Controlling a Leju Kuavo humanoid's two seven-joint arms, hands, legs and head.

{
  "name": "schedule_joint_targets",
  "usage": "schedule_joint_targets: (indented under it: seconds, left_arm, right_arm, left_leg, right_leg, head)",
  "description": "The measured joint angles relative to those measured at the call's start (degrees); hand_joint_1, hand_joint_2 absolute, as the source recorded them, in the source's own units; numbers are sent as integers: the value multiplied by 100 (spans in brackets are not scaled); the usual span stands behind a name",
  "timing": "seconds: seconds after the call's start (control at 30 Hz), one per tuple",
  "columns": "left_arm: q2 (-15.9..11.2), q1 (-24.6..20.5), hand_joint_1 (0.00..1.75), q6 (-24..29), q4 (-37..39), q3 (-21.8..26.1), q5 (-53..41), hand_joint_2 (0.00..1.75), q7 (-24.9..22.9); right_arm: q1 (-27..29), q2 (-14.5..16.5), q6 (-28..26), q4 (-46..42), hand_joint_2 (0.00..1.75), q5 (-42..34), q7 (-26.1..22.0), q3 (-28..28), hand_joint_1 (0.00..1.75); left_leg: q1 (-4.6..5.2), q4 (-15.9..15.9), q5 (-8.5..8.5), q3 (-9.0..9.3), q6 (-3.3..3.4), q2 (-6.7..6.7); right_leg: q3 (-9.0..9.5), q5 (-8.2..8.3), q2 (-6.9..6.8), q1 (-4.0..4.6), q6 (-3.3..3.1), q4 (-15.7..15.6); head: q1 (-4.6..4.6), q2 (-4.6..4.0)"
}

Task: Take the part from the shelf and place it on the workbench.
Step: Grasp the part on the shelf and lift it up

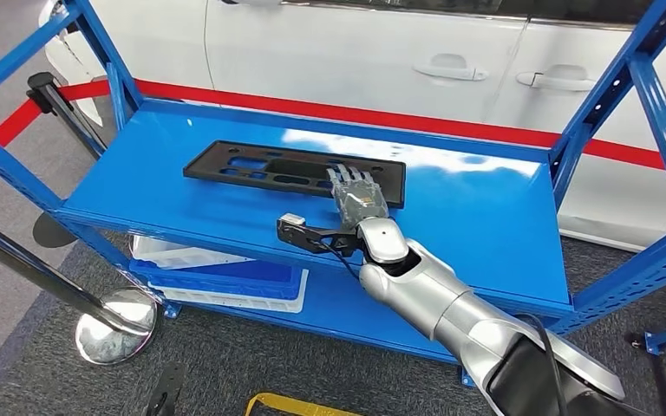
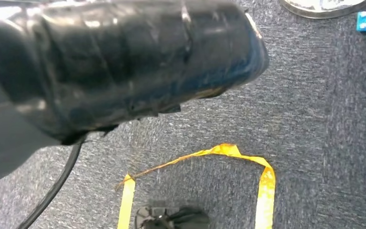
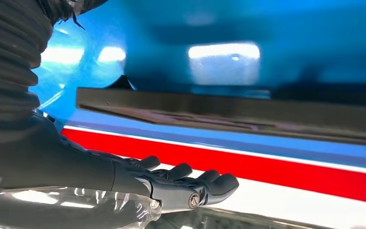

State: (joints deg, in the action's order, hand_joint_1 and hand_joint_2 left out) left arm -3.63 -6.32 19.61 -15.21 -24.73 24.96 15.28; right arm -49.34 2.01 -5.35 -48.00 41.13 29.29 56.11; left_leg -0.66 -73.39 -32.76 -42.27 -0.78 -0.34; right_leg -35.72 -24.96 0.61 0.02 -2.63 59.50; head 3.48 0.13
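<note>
The right hand (image 1: 357, 192) was held with fingers spread, grasping nothing. The part (image 1: 290, 169), a flat, stiff-looking, probably light panel on the shelf (image 1: 486, 225), lay just under its fingertips; its near long edge seemed best gripped.

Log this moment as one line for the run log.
phase: reach | right hand: fingers extended over near edge of black part, grasp not confirmed | part: flat on blue shelf | workbench: unseen
</note>
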Motion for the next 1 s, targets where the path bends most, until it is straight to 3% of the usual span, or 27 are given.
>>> schedule_joint_targets:
  seconds: [0.03,0.07,0.17,0.23,0.33,0.4,0.47,0.53,0.57,0.6,0.63,0.7,0.87,0.93,1.0]
  left_arm:
    - [1,6,0,0,0,-7,0,0,0]
    - [1,10,0,0,0,-13,0,0,0]
    - [2,-3,0,-3,0,-17,1,0,3]
    - [2,-13,0,-11,0,-19,3,0,16]
    - [4,-2,0,-18,0,-22,13,0,32]
    - [9,-1,0,-18,0,-23,17,0,36]
    - [11,-2,0,-18,0,-23,19,0,37]
    - [11,4,0,-18,0,-23,20,0,37]
    - [11,7,0,-18,0,-23,20,0,37]
    - [13,9,0,-18,0,-23,20,0,37]
    - [15,10,0,-18,0,-23,20,0,37]
    - [19,6,0,-17,1,-23,20,0,37]
    - [27,15,0,2,2,-28,22,0,40]
    - [31,9,0,2,3,-34,22,0,44]
    - [30,12,0,3,4,-36,25,0,50]
  right_arm:
    - [7,1,0,23,175,0,0,0,0]
    - [11,1,1,44,175,0,0,-1,0]
    - [2,2,3,91,175,5,1,-6,0]
    - [1,1,4,120,175,16,8,-12,0]
    - [32,-3,-8,155,175,30,27,-21,0]
    - [48,-9,-35,168,175,31,40,-39,0]
    - [76,-16,-61,180,175,33,48,-54,0]
    - [131,-32,-73,197,175,36,53,-57,0]
    - [154,-42,-74,206,175,37,55,-58,0]
    - [167,-49,-76,212,175,38,56,-60,0]
    - [169,-53,-77,215,175,40,56,-62,0]
    - [163,-53,-78,217,175,50,57,-68,0]
    - [181,-60,-74,217,175,113,70,-90,0]
    - [179,-55,-74,215,175,121,70,-105,0]
    - [193,-55,-70,215,175,122,69,-111,0]
  left_leg:
    - [0,-136,3,-79,1,0]
    - [1,-37,117,-44,13,0]
    - [25,1068,644,477,96,-1]
    - [61,1471,732,672,134,-7]
    - [55,1562,761,716,186,-6]
    - [22,1630,794,762,240,7]
    - [20,1640,795,773,264,15]
    - [17,1632,787,774,269,16]
    - [12,1622,780,775,264,13]
    - [4,1606,767,776,249,8]
    - [-3,1580,746,774,225,4]
    - [7,1504,699,745,160,-4]
    - [-15,1398,613,690,28,0]
    - [-22,924,350,476,-9,7]
    - [-22,193,59,116,-28,7]
  right_leg:
    - [1,-2,1,9,-2,1]
    - [3,-3,3,16,-4,3]
    - [10,-14,12,43,2,11]
    - [-8,-14,14,50,31,13]
    - [-27,-36,16,49,105,28]
    - [-164,-245,8,47,161,344]
    - [-493,-586,0,20,201,1051]
    - [-762,-720,-2,-21,234,1577]
    - [-759,-629,-3,-44,250,1546]
    - [-644,-449,-5,-67,263,1289]
    - [-464,-249,-7,-88,275,897]
    - [-153,-40,-2,-93,268,265]
    - [-64,-20,18,-60,101,77]
    - [-37,-13,15,-64,41,48]
    - [-32,-22,12,-38,8,46]
  head:
    - [0,0]
    - [0,0]
    - [-2,0]
    - [-4,0]
    - [-8,0]
    - [-22,0]
    - [-32,0]
    - [-33,0]
    - [-33,0]
    - [-33,0]
    - [-34,0]
    - [-29,0]
    - [-7,0]
    - [4,0]
    - [8,0]
